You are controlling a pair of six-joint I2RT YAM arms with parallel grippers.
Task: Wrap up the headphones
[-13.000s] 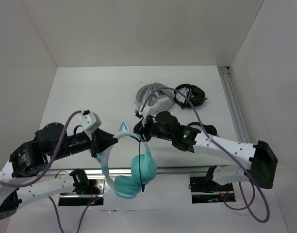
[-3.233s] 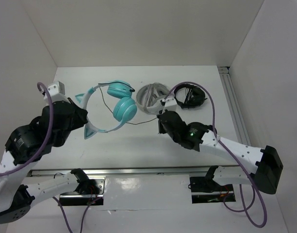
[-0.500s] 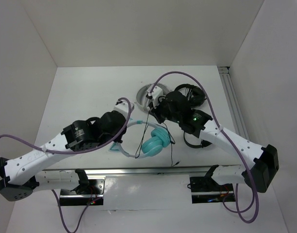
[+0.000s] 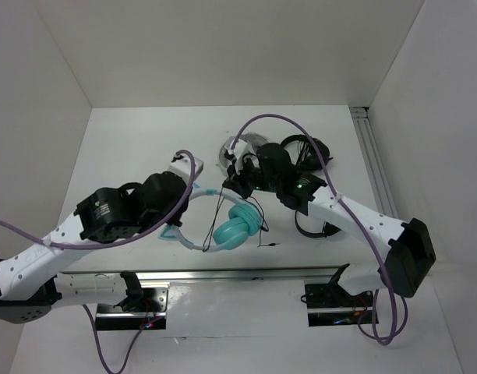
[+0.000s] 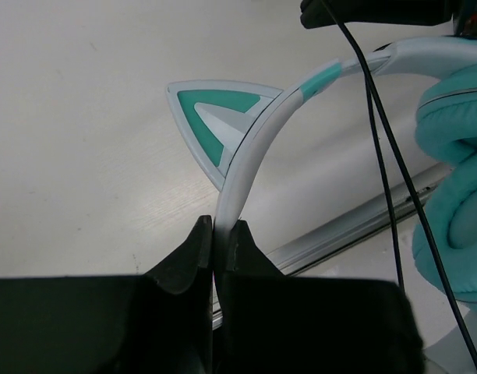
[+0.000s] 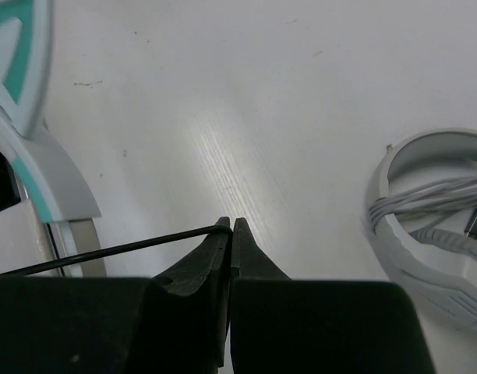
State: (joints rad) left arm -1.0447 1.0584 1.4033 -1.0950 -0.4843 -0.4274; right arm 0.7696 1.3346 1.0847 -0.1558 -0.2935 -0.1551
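left arm (image 4: 44, 253), right arm (image 4: 363, 222): white shells, black joints | green light (image 4: 298, 185) | cables (image 4: 279, 117): purple | left hand (image 5: 215, 231), right hand (image 6: 231, 226): black

teal headphones (image 4: 237, 230), pale blue-white headband (image 5: 246, 164), teal-and-white cat ear (image 5: 211, 121); thin black cable (image 6: 106, 251); grey-white headphones (image 6: 402, 241); white table (image 4: 129, 148).

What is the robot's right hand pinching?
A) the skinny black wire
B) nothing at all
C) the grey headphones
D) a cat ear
A: in the right wrist view, the right gripper has its jaws shut on the thin black cable, which runs off to the left from between their tips.
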